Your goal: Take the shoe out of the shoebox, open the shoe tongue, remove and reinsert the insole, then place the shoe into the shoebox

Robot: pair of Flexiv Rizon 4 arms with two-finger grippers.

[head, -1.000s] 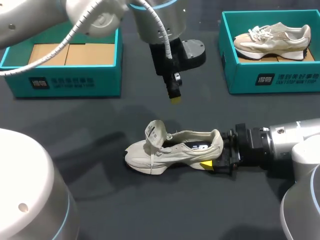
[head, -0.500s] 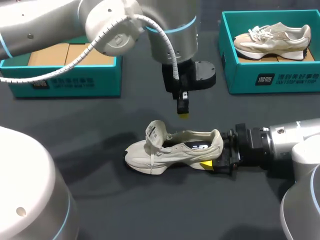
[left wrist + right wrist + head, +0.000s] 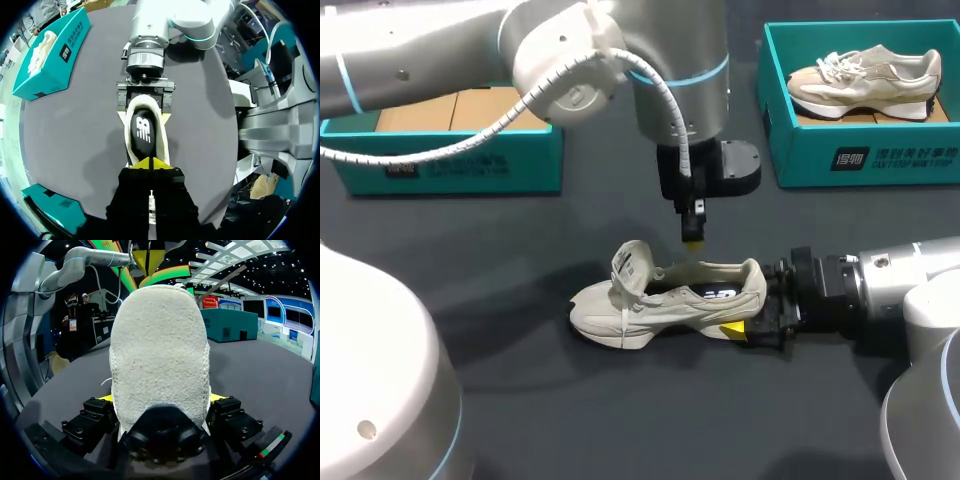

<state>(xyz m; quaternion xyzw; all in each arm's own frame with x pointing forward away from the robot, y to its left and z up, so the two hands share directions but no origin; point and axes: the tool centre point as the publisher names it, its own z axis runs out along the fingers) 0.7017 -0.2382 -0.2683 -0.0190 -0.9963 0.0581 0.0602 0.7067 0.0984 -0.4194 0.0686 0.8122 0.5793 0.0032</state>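
A beige shoe (image 3: 660, 300) lies on its sole on the dark table, toe to the left, its tongue (image 3: 630, 265) pulled up. My right gripper (image 3: 745, 308) is shut on the heel, one finger on each side; in the right wrist view the heel (image 3: 160, 350) fills the space between the fingers (image 3: 222, 410). My left gripper (image 3: 693, 240) points straight down, shut, its yellow tips just above the shoe's collar. In the left wrist view it (image 3: 149, 162) hangs over the opening, where the black insole (image 3: 143, 130) shows inside the shoe.
A teal shoebox (image 3: 460, 165) with a cardboard insert stands at the back left. Another teal shoebox (image 3: 860, 155) at the back right holds a second beige shoe (image 3: 865, 80). Bare table lies in front of the shoe.
My left arm has swung right and come down, bringing its shut gripper from well above the table to just over the shoe's opening. The shoe and right arm have not moved.
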